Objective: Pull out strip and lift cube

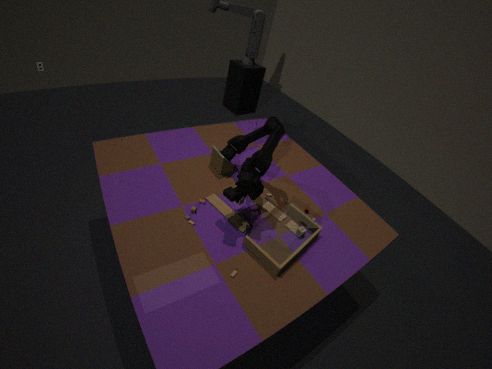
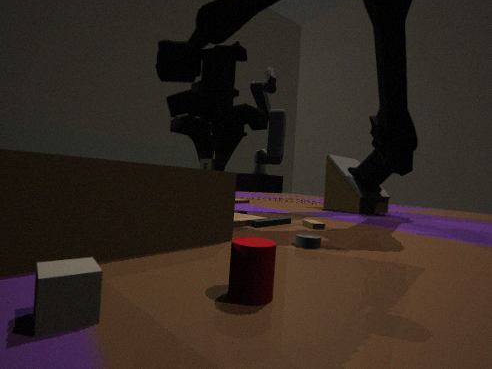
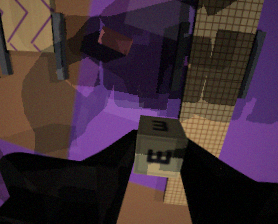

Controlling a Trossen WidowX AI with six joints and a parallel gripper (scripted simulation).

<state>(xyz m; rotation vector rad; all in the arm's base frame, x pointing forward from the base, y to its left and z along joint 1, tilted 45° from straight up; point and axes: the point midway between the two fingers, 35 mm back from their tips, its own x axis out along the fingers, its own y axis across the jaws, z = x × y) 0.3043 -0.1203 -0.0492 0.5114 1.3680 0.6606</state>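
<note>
My gripper (image 2: 211,167) (image 3: 157,137) is shut on a grey-beige cube labelled E (image 3: 159,156) (image 2: 206,164), held above the table. A long strip with a fine grid pattern (image 3: 206,131) (image 1: 219,204) lies below and beyond the cube, partly in shadow, with dark bars along its sides. A strip with a purple zigzag (image 3: 27,30) shows at the upper left of the wrist view between dark bars. In the top view, two pale strip pieces (image 1: 274,210) (image 1: 295,228) lie in line with a gap between them. A pale cube (image 1: 302,231) stands at the front piece.
A wooden-walled enclosure (image 1: 299,251) (image 2: 125,205) stands at the front right. Outside it are a red cylinder (image 2: 252,271) (image 1: 307,210), a grey cube (image 2: 68,296) and a grey disc (image 2: 307,241). A wedge (image 1: 219,164) (image 2: 341,187) stands behind. A pink block (image 3: 115,41) (image 1: 202,201) lies beside the grid strip.
</note>
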